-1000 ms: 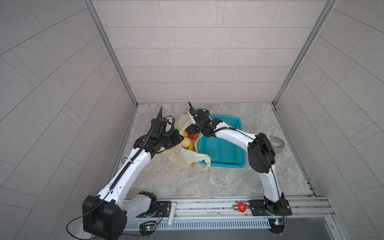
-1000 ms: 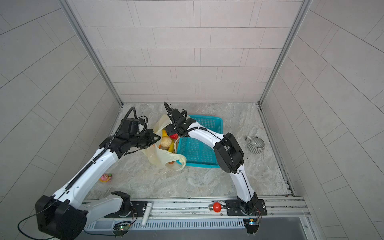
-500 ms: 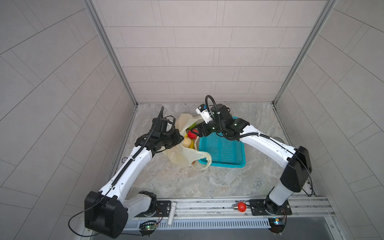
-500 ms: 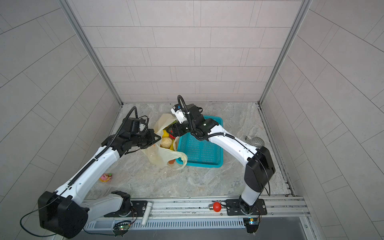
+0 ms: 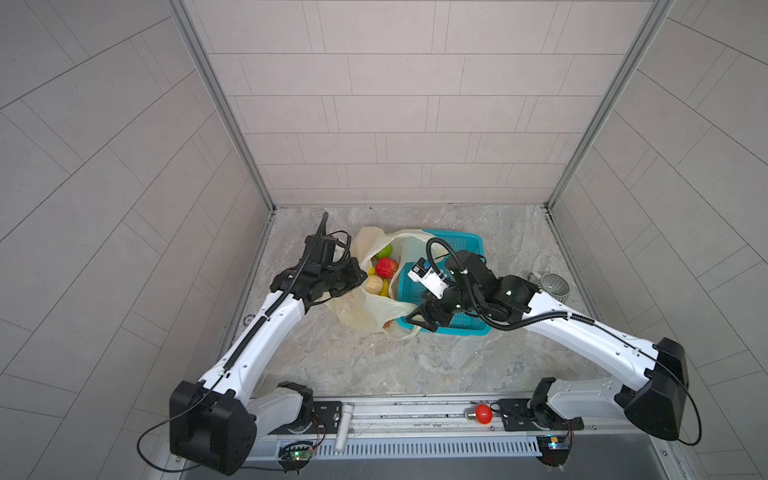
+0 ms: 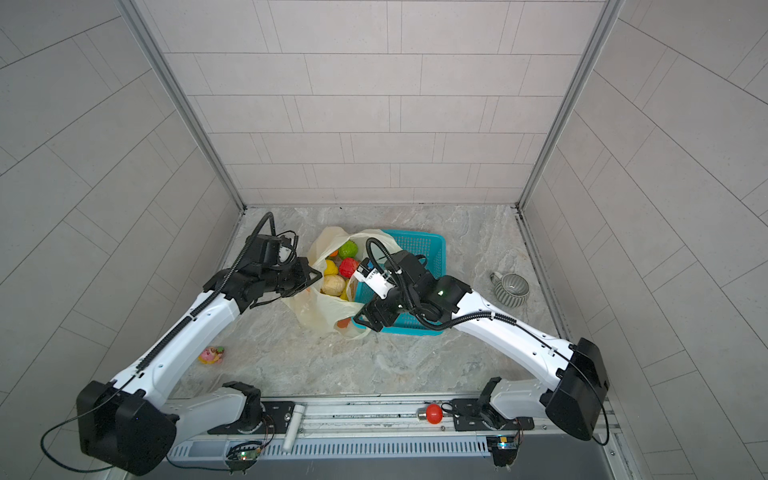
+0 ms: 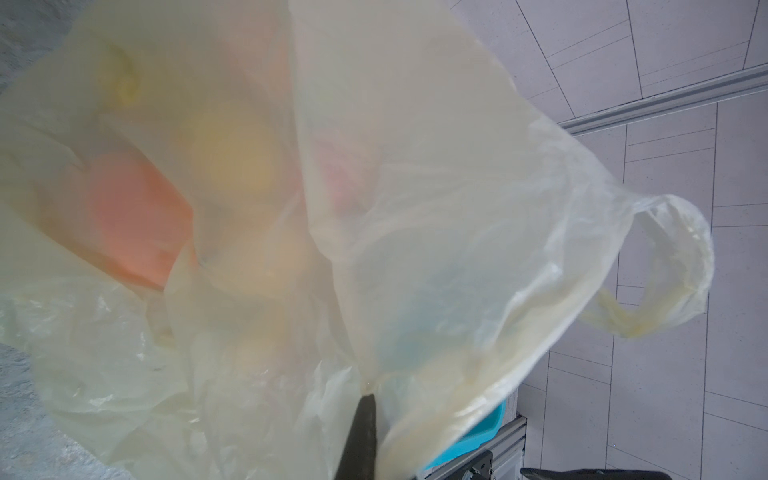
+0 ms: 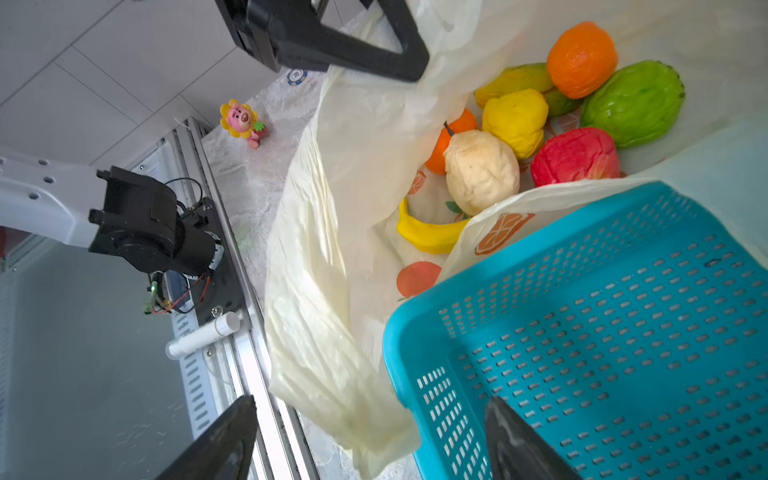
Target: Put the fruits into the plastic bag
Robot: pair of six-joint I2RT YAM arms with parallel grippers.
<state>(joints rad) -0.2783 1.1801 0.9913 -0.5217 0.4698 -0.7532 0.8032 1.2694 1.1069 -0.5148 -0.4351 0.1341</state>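
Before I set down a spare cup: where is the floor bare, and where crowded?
Widest bare floor: in front, between the plastic bag, the teal basket and the rail. Also bare: the strip between basket and mug. Crowded: the bag mouth, where the left end effector grips the rim and the open right end effector hangs at the basket's corner.

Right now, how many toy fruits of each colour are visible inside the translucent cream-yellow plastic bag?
Orange round toy fruits: 2
Yellow fruits: 3 (lemon-like one, banana, long yellow-green one)
Green ribbed fruit: 1
Red round fruit: 1
Beige pear-shaped fruit: 1
Total in the plastic bag: 8
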